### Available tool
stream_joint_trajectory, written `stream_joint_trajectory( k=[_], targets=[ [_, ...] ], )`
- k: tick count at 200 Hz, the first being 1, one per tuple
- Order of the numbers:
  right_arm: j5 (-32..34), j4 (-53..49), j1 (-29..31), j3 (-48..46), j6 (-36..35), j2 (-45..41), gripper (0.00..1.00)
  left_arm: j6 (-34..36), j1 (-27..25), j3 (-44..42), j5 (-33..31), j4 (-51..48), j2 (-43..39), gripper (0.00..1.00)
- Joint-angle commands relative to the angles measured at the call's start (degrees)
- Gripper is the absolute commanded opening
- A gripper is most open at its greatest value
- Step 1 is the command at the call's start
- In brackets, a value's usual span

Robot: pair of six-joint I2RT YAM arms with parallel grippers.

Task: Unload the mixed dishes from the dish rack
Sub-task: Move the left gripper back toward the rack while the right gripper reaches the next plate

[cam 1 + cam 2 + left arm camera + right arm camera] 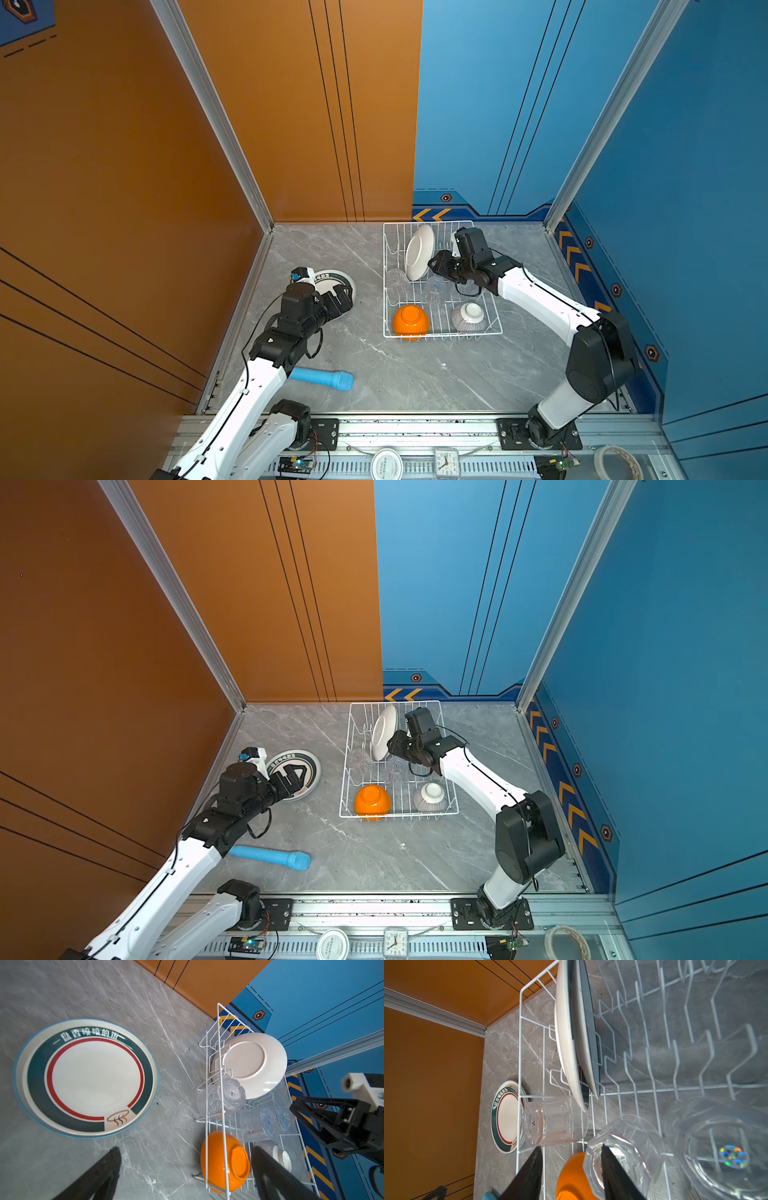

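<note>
My left gripper [340, 300] hangs spread wide over the plate [87, 1078], which lies face up on the table [415, 374] left of the rack [384, 291]. My right gripper [571, 1148] is inside the rack with its jaws partly apart and nothing clamped. One finger [616, 1178] crosses an upturned tumbler [633, 1142]; I cannot tell if it touches. Two plates [566, 1043] stand on edge beyond. The orange bowl [410, 320] and striped bowl [469, 318] sit upside down at the rack's near end.

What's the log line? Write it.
left tool open, near table plate | right tool open, in rack at glasses | racked: plates, orange bowl, striped bowl
</note>
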Motion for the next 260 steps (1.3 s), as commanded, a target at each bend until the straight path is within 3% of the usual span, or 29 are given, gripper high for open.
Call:
stream_joint_trajectory(
  k=[1,66,140,174,260],
  targets=[
    [-2.8,-1.0,-0.9,3.4,-1.9,2.2,0.46,2.9,-0.6,4.8,-3.9,-1.5,3.2,0.98],
    [-8.5,-0.8,-1.7,8.9,-2.7,8.0,0.32,4.8,-1.1,15.5,-5.2,-1.2,14.0,0.98],
    [-9.3,-1.4,-3.1,11.0,-2.5,9.4,0.32,4.8,-2.8,19.9,-2.5,3.7,23.5,0.98],
    [-6.7,-1.6,-2.6,8.7,-4.0,6.2,0.35,5.0,-3.7,21.1,-2.7,4.4,25.1,0.98],
    [-6.7,-2.1,-3.8,10.4,-4.0,10.0,0.35,2.2,-8.0,23.3,-0.7,8.3,29.3,0.98]
  ],
)
